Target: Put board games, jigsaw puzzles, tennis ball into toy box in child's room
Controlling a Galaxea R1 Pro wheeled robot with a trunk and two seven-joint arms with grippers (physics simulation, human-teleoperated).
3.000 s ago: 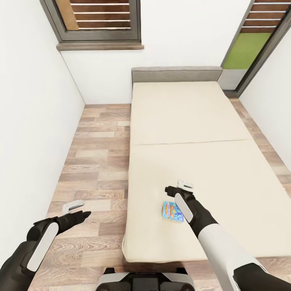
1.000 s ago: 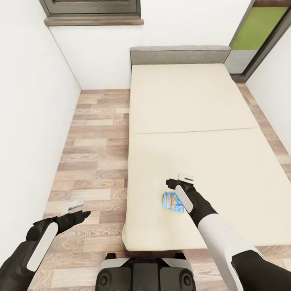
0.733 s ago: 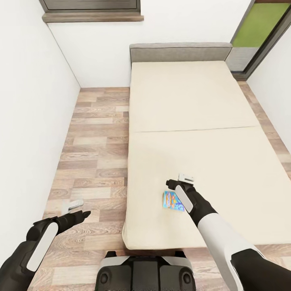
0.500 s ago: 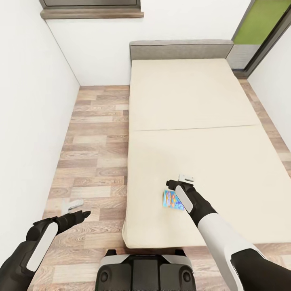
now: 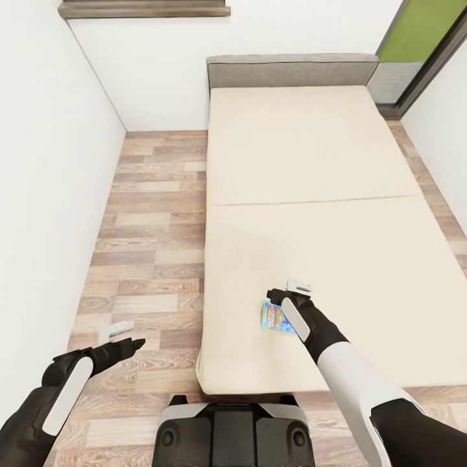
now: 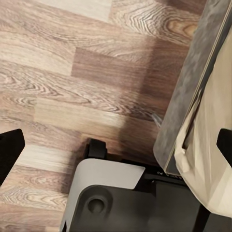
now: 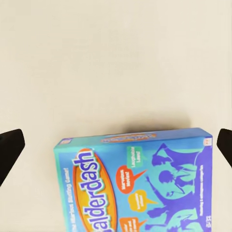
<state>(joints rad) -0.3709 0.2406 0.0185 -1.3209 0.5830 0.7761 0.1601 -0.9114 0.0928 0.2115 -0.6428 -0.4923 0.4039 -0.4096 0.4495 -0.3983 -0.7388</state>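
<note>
Blue cardboard with the lettering "Balderdash" marks the small board game (image 7: 135, 181) lying flat on the beige mattress of the bed (image 5: 311, 168), close to the near edge of the mattress. In the right wrist view the box sits between the two dark fingertips (image 7: 9, 150) at the picture's sides, and bare mattress shows between each tip and the box, so nothing is grasped. The right gripper (image 5: 285, 293) hovers directly over the game in the head view, fingers spread wide and released, with part of the box (image 5: 275, 318) showing just beside the wrist.

The left gripper (image 5: 123, 337) hangs over the wood-plank floor (image 5: 149, 240), off the side of the bed and well apart from the game. Its fingertips (image 6: 10, 150) also stand at opposite sides of the left wrist view, spread apart with nothing between them but floor, the grey corner of the bed frame (image 6: 188, 101) and the robot's grey base (image 6: 125, 198). Beyond the fingers in the head view, a grey headboard (image 5: 292, 70) stands against the white wall (image 5: 162, 71).
</note>
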